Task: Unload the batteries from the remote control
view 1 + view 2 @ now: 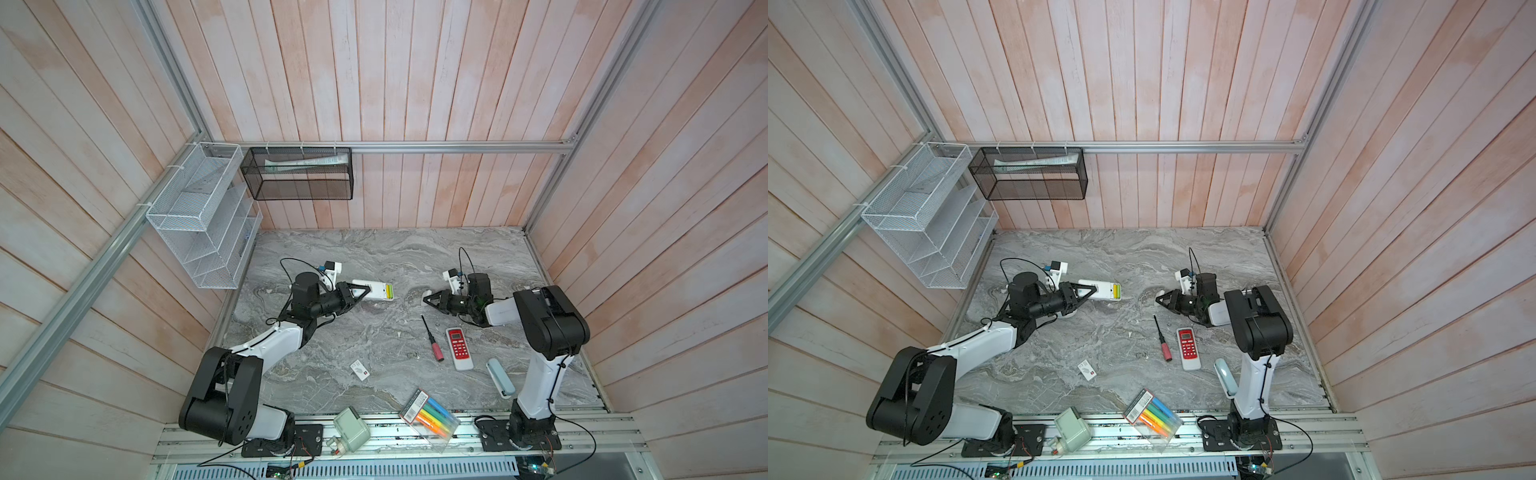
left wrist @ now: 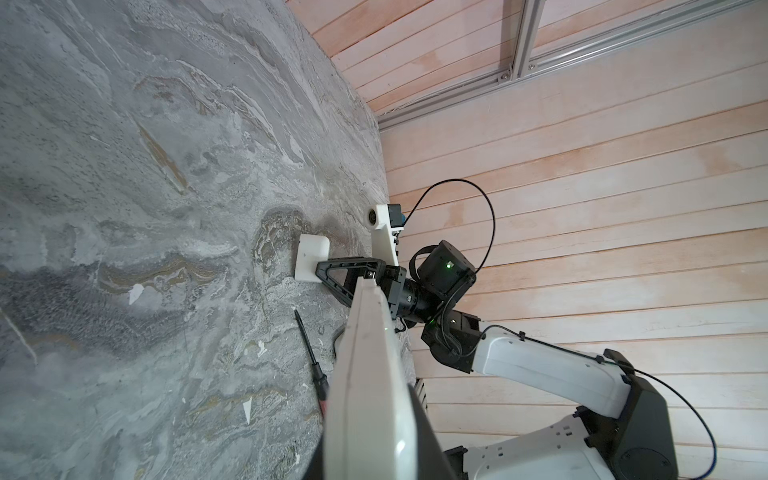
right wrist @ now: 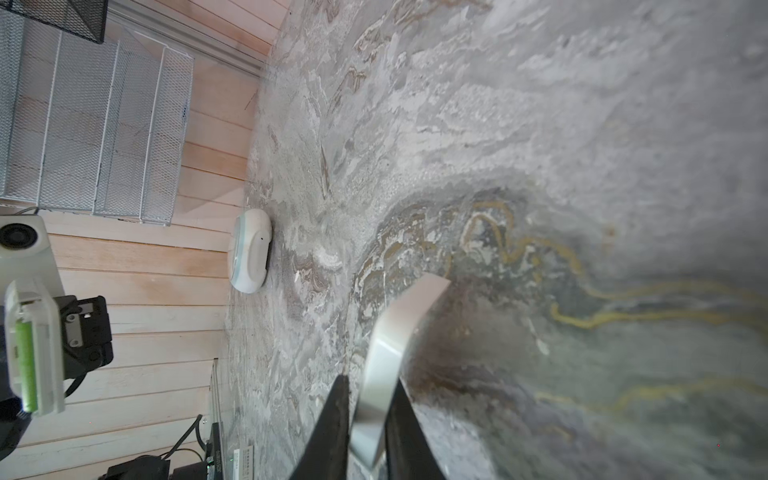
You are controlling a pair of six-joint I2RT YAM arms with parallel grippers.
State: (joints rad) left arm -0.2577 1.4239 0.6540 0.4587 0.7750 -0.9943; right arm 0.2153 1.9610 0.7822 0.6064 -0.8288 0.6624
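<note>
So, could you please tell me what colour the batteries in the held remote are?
The batteries are yellow-green, shown best in the right wrist view.

Grey marbled worktop [image 1: 374,257]. Right of centre: screwdriver [image 1: 432,338] just beside red-faced remote [image 1: 458,348]. Pale blue case [image 1: 500,377] towards front right corner. Small card [image 1: 360,369] mid-front. Marker pack [image 1: 430,417] overhangs front edge.

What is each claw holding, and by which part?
The left gripper holds the white remote by the end away from its exposed batteries; the right gripper holds the detached battery cover by one end.
</note>
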